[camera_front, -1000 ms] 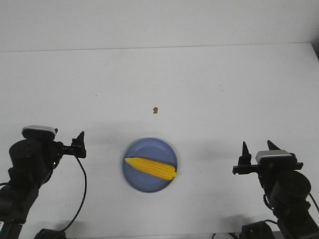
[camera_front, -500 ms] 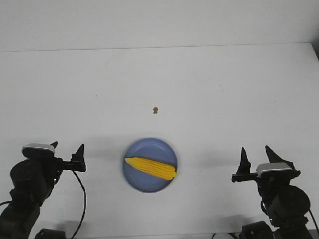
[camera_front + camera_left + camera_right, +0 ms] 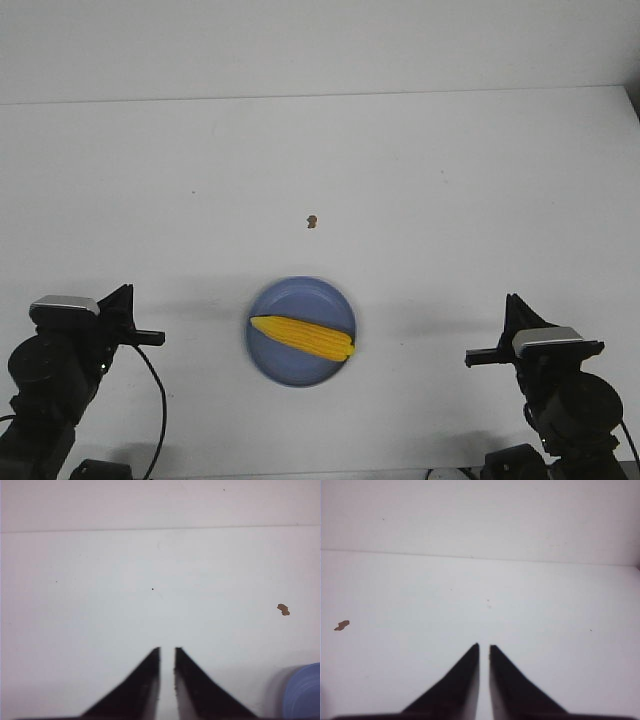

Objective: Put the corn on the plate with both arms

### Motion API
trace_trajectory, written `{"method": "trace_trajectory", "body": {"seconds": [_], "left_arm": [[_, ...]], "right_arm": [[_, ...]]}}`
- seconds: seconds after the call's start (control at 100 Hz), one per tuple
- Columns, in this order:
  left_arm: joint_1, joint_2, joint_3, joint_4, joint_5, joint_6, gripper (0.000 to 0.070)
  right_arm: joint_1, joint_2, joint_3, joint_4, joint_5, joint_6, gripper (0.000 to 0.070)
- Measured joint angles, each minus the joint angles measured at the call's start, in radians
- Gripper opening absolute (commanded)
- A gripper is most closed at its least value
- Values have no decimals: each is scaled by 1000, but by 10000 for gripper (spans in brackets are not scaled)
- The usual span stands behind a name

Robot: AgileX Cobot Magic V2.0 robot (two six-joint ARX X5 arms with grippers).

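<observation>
A bare test bench in a lab or robot workroom is suggested. A plain white worktop (image 3: 420, 180) fills most of the frame, backed along the top by a blank pale wall (image 3: 300, 45). Two black robot arms, lower left (image 3: 50, 375) and lower right (image 3: 570, 395), with loose cables, are mounted at its near edge.

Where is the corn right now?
In the front view the corn lies across the blue plate, near the table's front edge, midway between the two arms and below the small brown speck.

No readable text, labels, numbers (anywhere)
</observation>
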Motion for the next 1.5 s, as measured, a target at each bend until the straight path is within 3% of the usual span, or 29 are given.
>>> {"method": "trace_trajectory", "body": {"seconds": [1.2, 1.5], "left_arm": [[0, 0, 0, 2, 0, 0, 5], [0, -17, 0, 122, 0, 0, 5]], "right_arm": [[0, 0, 0, 3, 0, -2, 3], [0, 0, 0, 3, 0, -2, 3]]}}
